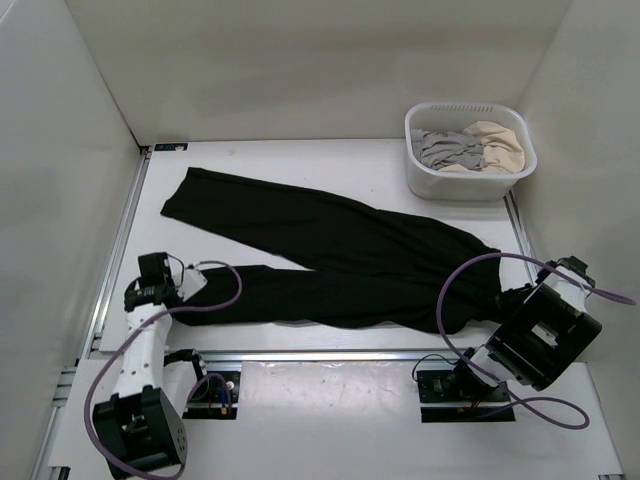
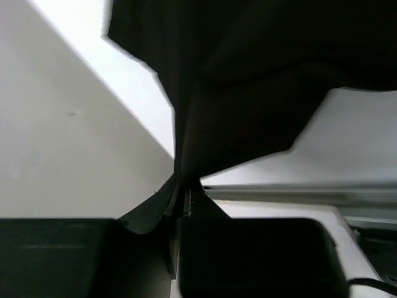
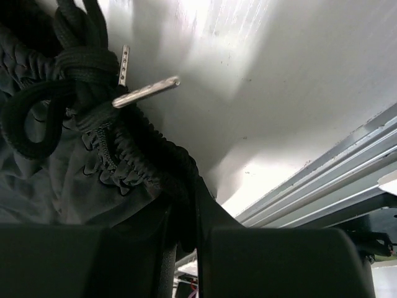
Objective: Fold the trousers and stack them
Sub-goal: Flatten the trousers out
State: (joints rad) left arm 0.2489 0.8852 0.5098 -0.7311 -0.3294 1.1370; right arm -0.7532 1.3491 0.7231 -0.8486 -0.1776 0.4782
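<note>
We see the left gripper point(image 2: 184, 187) pinched tight on a fold of the black trousers point(image 2: 248, 93), with the cloth rising out of the closed jaws and fanning away ahead of them. This is the hem end of the nearer leg. From the grip that leg runs off to the gripper's right along the white table point(image 1: 300, 165). The other leg lies further out, slanting away to the far left corner.

The right gripper point(image 3: 196, 202) is closed narrowly on the gathered elastic waistband point(image 3: 133, 158), which is bunched between its fingers. Just beyond the fingertips sits the knotted drawstring point(image 3: 56, 81), and its two metal tips point(image 3: 146, 92) point out over bare table. From above the wrist covers the fingertips, so we judge this grip from the wrist view alone. The aluminium rail point(image 3: 322, 186) runs close beside this gripper on its outer side.

Well ahead of the right gripper, at the far edge, stands the white basket point(image 1: 424, 180). It holds a grey garment point(image 1: 440, 148) beside a beige garment point(image 1: 497, 148).
</note>
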